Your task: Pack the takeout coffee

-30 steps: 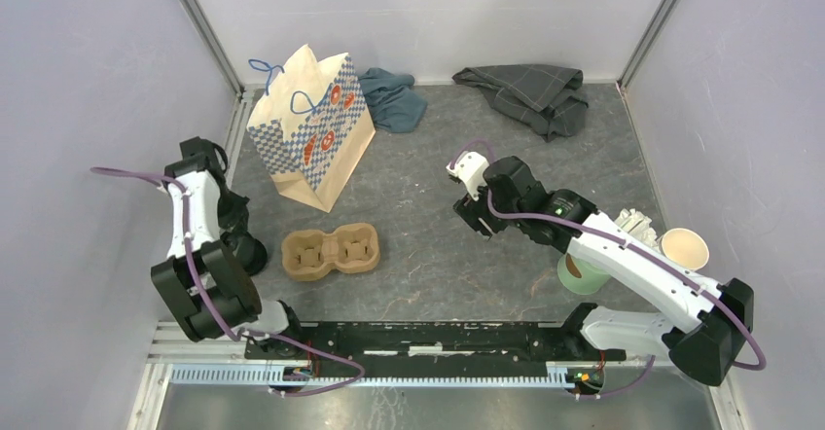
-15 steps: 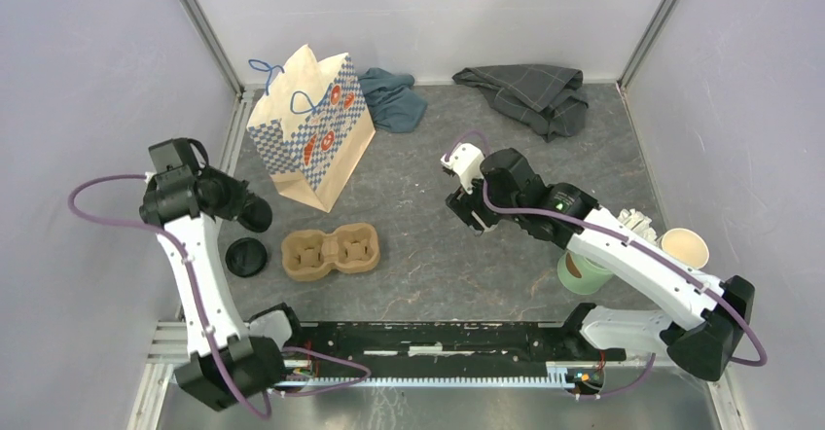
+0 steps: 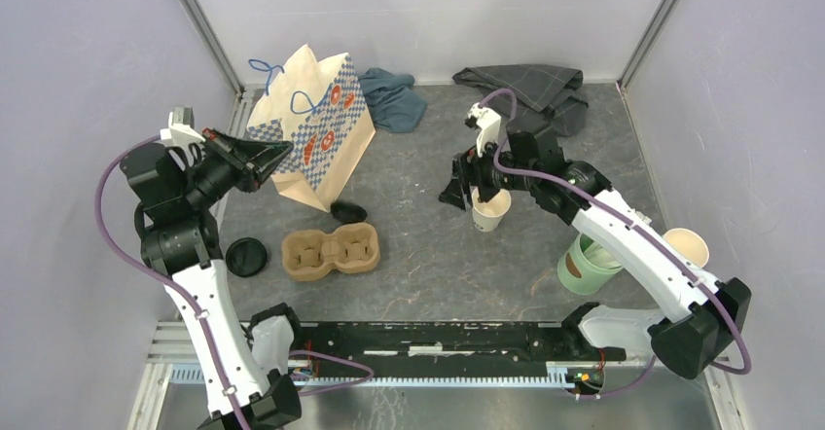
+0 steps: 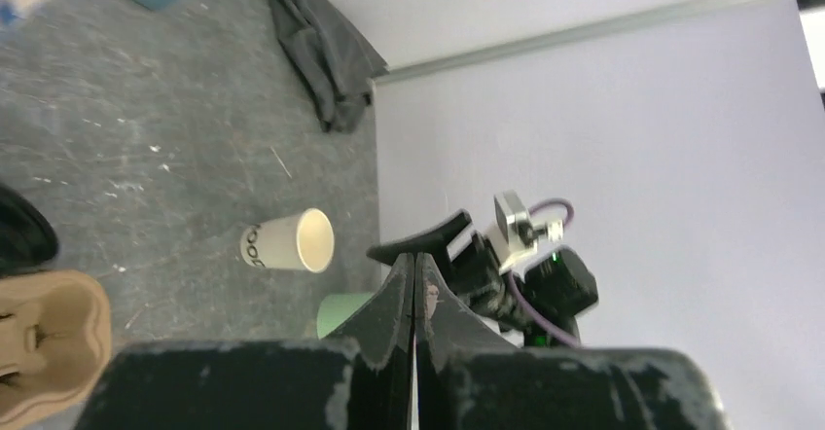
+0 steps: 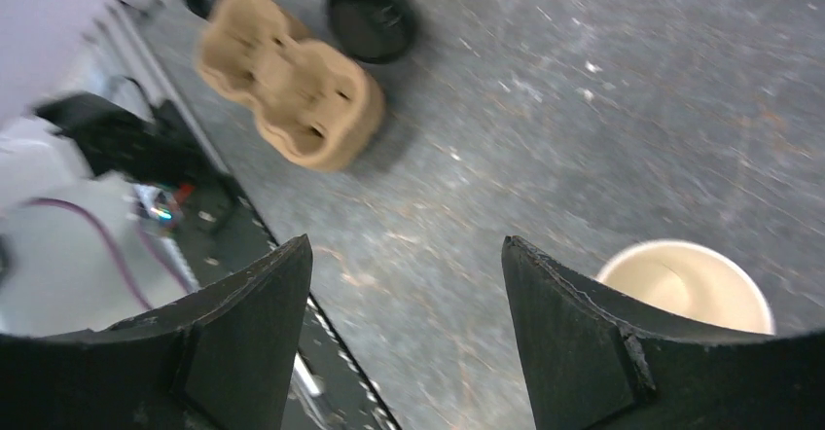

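Paper bag (image 3: 309, 128), checked: one.
Cloths: two, namely blue cloth (image 3: 394, 99) and dark grey cloth (image 3: 530, 89).
Tan cup carrier (image 3: 331, 253): one, with two wells.
Black lids: two, namely left lid (image 3: 246, 256) and middle lid (image 3: 348, 212).
Lidless white cups: two, namely centre cup (image 3: 490, 211) and right-edge cup (image 3: 686, 247).
Mint-green cup (image 3: 576, 274): one.
Robot arms: two, namely left arm (image 3: 190, 255) and right arm (image 3: 627, 243).

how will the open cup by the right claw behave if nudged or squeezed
The cup looks lidless and empty, so probably light and easy to tip. Its thin paper wall would likely dent if the right claw squeezes.
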Robot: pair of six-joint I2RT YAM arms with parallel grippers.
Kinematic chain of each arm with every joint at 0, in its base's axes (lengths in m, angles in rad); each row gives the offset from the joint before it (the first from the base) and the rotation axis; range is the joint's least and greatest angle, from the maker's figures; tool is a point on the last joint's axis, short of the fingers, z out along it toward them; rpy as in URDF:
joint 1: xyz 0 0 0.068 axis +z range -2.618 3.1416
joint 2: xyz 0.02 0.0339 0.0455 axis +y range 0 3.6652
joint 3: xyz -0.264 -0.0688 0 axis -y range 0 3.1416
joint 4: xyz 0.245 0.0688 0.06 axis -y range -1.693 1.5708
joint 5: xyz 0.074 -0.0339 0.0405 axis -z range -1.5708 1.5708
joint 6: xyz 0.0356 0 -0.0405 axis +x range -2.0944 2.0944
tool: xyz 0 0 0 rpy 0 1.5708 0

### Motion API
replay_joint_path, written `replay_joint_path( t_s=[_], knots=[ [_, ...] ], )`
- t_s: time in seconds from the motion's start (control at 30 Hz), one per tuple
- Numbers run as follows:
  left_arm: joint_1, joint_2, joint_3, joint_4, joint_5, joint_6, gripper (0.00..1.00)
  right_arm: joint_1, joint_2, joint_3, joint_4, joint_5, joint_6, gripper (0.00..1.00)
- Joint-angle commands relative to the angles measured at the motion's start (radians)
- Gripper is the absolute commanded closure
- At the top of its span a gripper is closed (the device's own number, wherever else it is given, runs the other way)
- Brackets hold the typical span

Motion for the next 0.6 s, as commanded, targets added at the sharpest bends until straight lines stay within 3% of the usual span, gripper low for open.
replay_joint_path(
  t_s=[0.0,0.17,0.27,0.4,0.47,0.57],
  knots=[
    [-0.007,-0.023,-0.004,0.105,0.154,-0.100,0.98,-0.037,-0.008,0.026,0.198,-0.219,0.209,0.22],
    [-0.055,-0.003,0.062,-0.255,-0.075,0.225,0.93,-0.053,-0.036,0.041,0.073,-0.140,0.131,0.22],
    [-0.111,-0.031,0.057,-0.301,-0.228,0.315,0.81,-0.085,-0.064,0.016,0.010,-0.101,0.074,0.22],
    [-0.235,-0.016,0.035,-0.342,-0.403,0.365,0.76,-0.122,-0.097,-0.056,-0.016,-0.085,0.032,0.22],
    [-0.376,0.026,0.043,-0.335,-0.549,0.357,0.69,-0.135,-0.103,-0.087,-0.017,-0.088,0.020,0.21],
    [-0.725,0.151,0.089,-0.284,-0.846,0.292,0.62,-0.155,-0.095,-0.100,-0.025,-0.090,0.002,0.22]
  ],
)
